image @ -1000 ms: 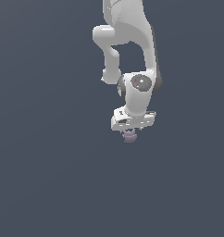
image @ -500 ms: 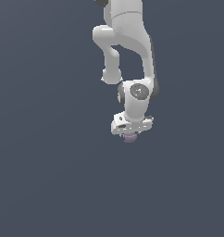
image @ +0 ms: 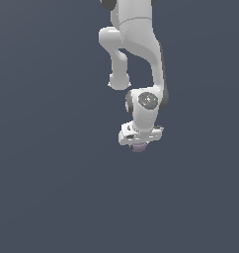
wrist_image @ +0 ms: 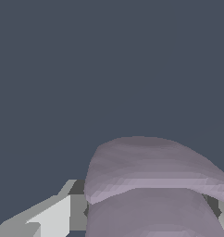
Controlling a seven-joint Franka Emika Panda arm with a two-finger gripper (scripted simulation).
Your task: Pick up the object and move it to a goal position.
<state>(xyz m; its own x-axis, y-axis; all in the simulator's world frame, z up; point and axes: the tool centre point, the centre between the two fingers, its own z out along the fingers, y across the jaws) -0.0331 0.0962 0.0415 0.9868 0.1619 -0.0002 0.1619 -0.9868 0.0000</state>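
The white arm reaches down in the middle of the exterior view. Its gripper is shut on the object, a tiny pale mauve-grey lumpy piece that peeks out just under the white hand. In the wrist view the object fills the lower part as a rounded mauve lump held between the grey fingers. Its prongs do not show. The fingertips are mostly hidden by the hand in the exterior view.
A plain dark blue-grey surface fills both views around the arm. No other objects, containers or edges show.
The arm's wrist and gripper have moved a little downward in the exterior view, carrying the object with them.
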